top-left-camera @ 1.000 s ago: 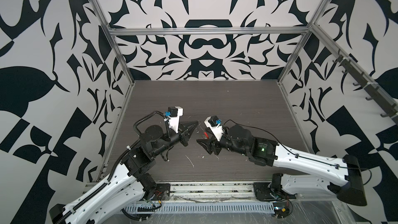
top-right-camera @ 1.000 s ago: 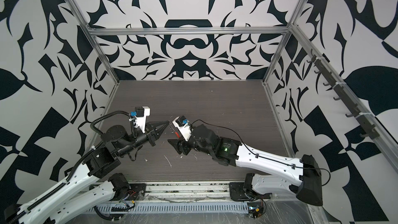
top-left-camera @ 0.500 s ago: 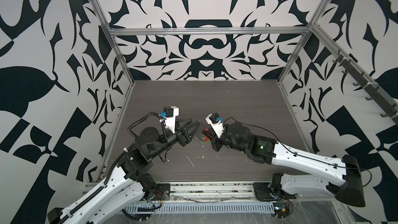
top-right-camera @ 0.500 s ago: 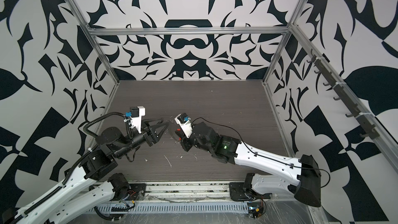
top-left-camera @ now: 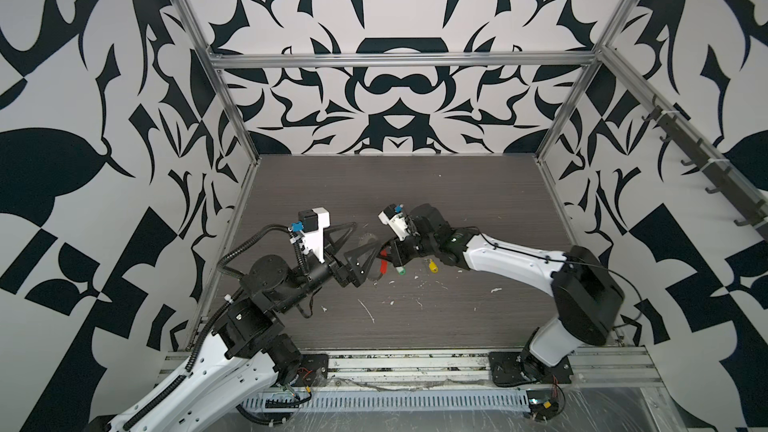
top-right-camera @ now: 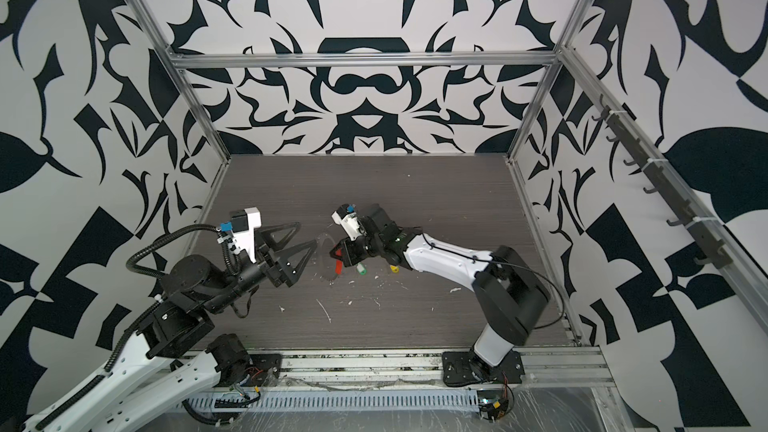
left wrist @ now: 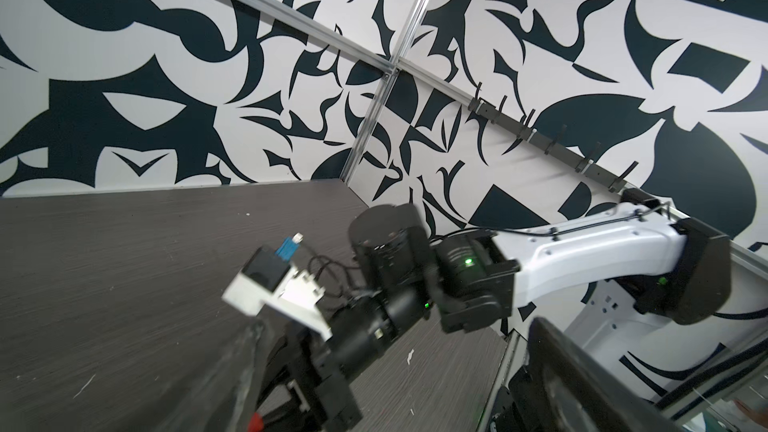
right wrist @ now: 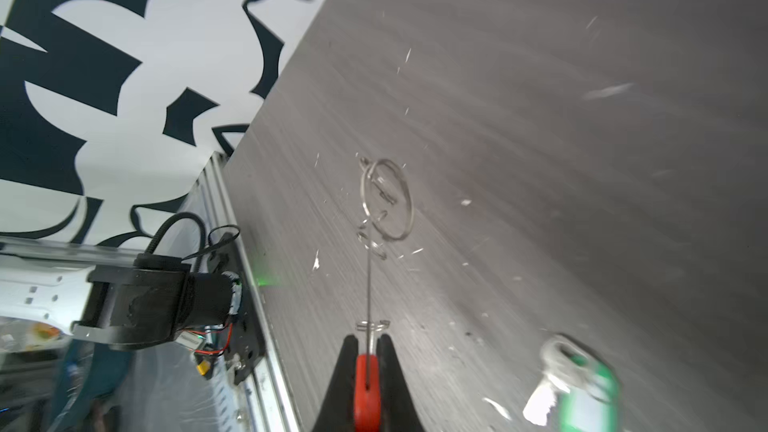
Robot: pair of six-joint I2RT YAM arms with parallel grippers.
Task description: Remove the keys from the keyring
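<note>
Two-arm workcell on a dark wood-grain table (top-left-camera: 415,201).

**Left arm.** It rises from the front rail at lower left and reaches up and rightward to the table's middle. A blue connector (top-left-camera: 296,227) sits beside its white wrist-camera mount. The left gripper (top-left-camera: 368,235) lies nearly level. Its two black triangular fingers are spread wide with nothing between them, and their tips are near the wire loop. A small white label (right wrist: 189,341) by this arm's base carries print too small to read.

**Centre.** The keyring (top-right-camera: 321,261) is a thin silver loop between the two grippers. Its red sleeve (top-left-camera: 383,265) is on the side nearest the right arm. In the right wrist view the wire (right wrist: 369,284) runs straight out of the sleeve to a cluster of small metal rings (right wrist: 386,201).

**Right gripper.** The right gripper (right wrist: 366,367) points leftward and slants down, its jaws pinched together on the red sleeve.

**Keys.** The green-headed key (top-left-camera: 401,271) is just beside the right gripper. The yellow-headed key (top-left-camera: 433,267) lies further right, under the forearm. The green key looks blurred in the wrist view, so it may or may not be threaded on the loop.

**Right arm.** From its base on the front rail at right the arm climbs to a black elbow. It then stretches leftward, with a green light (top-left-camera: 456,237) glowing on the wrist.
</note>
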